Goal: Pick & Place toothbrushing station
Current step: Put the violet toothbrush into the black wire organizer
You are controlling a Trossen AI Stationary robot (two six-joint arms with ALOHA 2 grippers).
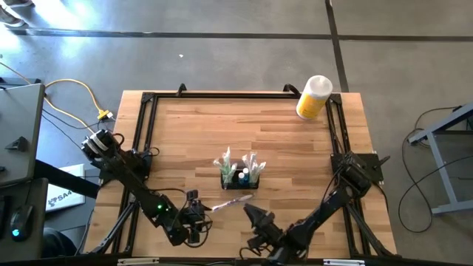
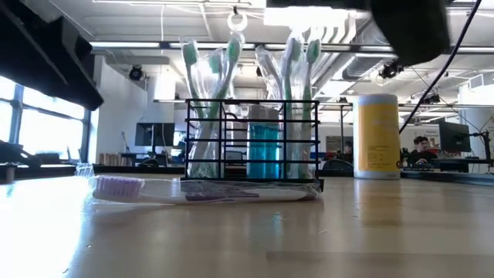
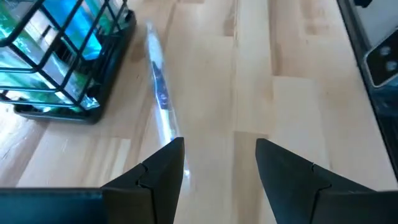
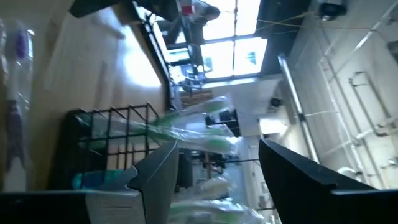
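The toothbrushing station is a small black wire organiser near the middle of the table. It stands on its base and holds wrapped toothbrushes and a blue tube. It also shows in the low view, the left wrist view and the right wrist view. A loose clear-wrapped toothbrush lies flat on the table just in front of it. My left gripper is open and empty near the table's near edge; in its wrist view the loose toothbrush's end runs up beside one fingertip. My right gripper is open and empty, near of the station, pointing at it.
A yellow bottle with a white cap stands at the table's far right corner and shows in the low view. A black frame runs along the table's edges. Bare wood lies left and right of the station.
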